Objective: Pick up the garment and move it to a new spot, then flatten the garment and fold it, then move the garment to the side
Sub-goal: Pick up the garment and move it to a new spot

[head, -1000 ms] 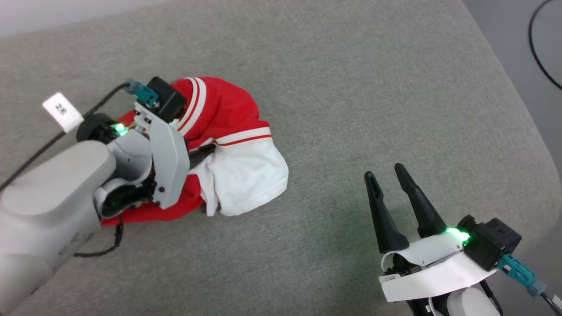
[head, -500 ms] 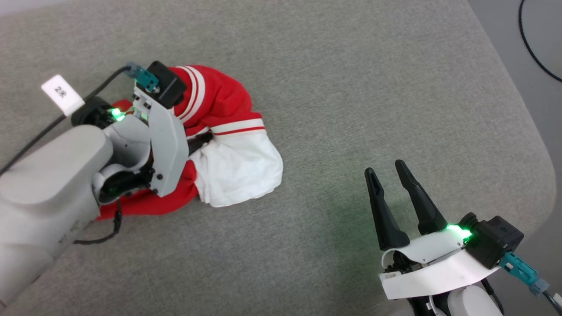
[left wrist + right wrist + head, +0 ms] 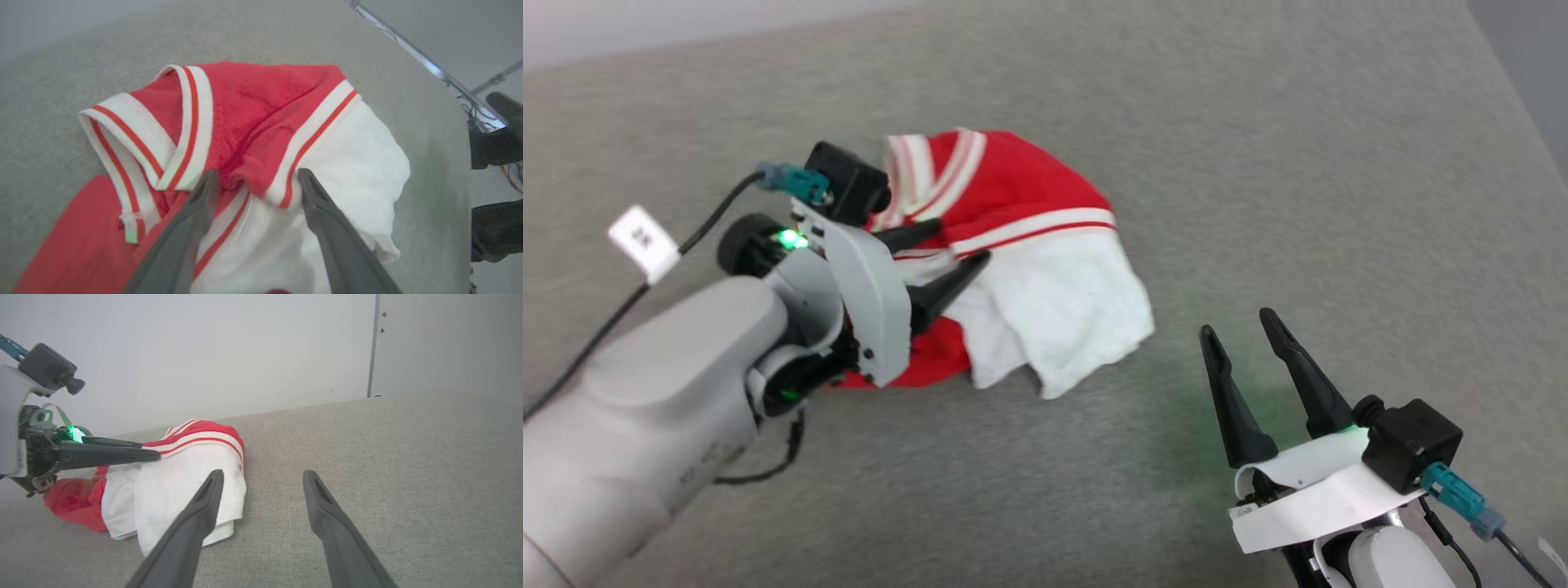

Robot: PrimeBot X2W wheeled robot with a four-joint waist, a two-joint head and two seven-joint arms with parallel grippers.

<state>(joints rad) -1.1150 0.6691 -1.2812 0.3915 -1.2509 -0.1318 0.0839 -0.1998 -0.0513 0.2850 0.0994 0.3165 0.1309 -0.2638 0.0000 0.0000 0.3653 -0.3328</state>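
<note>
A: Where does the shirt lie?

B: The shirt (image 3: 1029,237) sits crumpled in a heap on the grey cushion (image 3: 1258,163), on the robot's left side. A white sleeve spills toward the right arm. The red body bunches behind it, and red-and-white striped trim runs across the top.

A: And the left gripper?

B: The left gripper (image 3: 964,239) is right at the heap, with its two dark fingers spread apart. In the left wrist view the tips stand on either side of a red fold edged with striped trim. The fold rests loosely between them and nothing squeezes it. Whether the tips press into the cloth cannot be told.

A: What about the other arm?

B: The right gripper (image 3: 1236,322) hangs over bare cushion, well apart from the shirt and off to its right. Its fingers are spread too, with nothing between them.

A: Anything else around?

B: A small white tag (image 3: 644,238) hangs on the cable beside the left wrist. In the right wrist view a pale wall (image 3: 204,355) rises behind the cushion.
</note>
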